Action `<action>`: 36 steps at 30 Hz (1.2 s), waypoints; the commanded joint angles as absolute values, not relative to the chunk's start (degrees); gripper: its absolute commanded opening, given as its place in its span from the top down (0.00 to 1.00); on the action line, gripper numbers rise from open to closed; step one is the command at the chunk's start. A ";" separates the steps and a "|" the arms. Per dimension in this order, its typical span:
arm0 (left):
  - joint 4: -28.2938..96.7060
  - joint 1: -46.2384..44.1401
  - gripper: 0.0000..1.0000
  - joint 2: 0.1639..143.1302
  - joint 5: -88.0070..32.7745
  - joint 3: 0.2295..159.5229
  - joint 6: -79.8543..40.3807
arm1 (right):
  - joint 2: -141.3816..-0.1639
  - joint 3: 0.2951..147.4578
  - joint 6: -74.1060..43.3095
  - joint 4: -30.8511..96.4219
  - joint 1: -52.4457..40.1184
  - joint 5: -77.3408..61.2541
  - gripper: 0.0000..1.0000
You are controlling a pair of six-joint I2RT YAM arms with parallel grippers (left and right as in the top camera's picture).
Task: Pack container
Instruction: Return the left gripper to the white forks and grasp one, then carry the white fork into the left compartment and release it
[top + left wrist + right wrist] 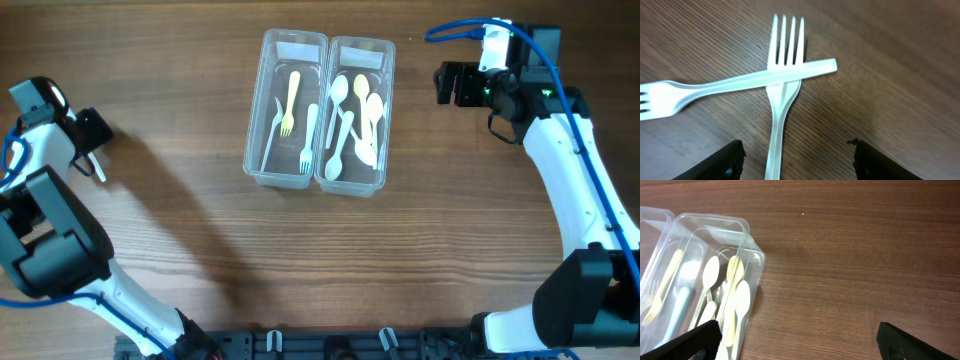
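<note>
Left gripper hangs over the table at its left edge, fingers spread, holding nothing; below it lies a white fork, a second fork crossed over it; right gripper, spread and empty, is just right of the spoon container; the fork container sits alongside.

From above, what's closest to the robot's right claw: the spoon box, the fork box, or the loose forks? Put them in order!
Starting from the right gripper:
1. The spoon box, right next to it.
2. The fork box, just past the spoon box.
3. The loose forks, far off on the other side.
</note>
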State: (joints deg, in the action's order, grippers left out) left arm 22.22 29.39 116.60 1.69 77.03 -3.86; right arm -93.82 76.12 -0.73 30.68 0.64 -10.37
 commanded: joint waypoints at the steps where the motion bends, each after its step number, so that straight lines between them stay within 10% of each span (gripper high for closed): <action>1: 21.12 29.87 0.28 119.90 0.40 76.71 -1.65 | -93.17 76.23 -0.10 30.50 0.62 -9.85 0.00; 10: 19.92 30.30 0.30 122.50 -3.44 76.71 0.03 | -93.17 76.23 -0.12 30.50 0.62 -9.85 0.00; 18: 22.81 30.28 0.96 122.48 -3.51 76.71 -0.47 | -93.17 76.23 -0.10 30.50 0.62 -9.85 0.00; 25: 30.74 30.22 0.96 122.15 -7.99 76.71 -6.02 | -93.17 76.23 -0.10 30.50 0.62 -9.85 0.00; 36: 35.68 28.36 0.96 121.71 -59.46 76.73 -7.99 | -93.17 76.23 -0.12 30.50 0.62 -9.85 0.00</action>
State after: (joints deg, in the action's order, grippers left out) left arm 35.31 29.91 121.16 -41.93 77.17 -6.52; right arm -93.82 76.12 -0.73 30.68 0.64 -10.37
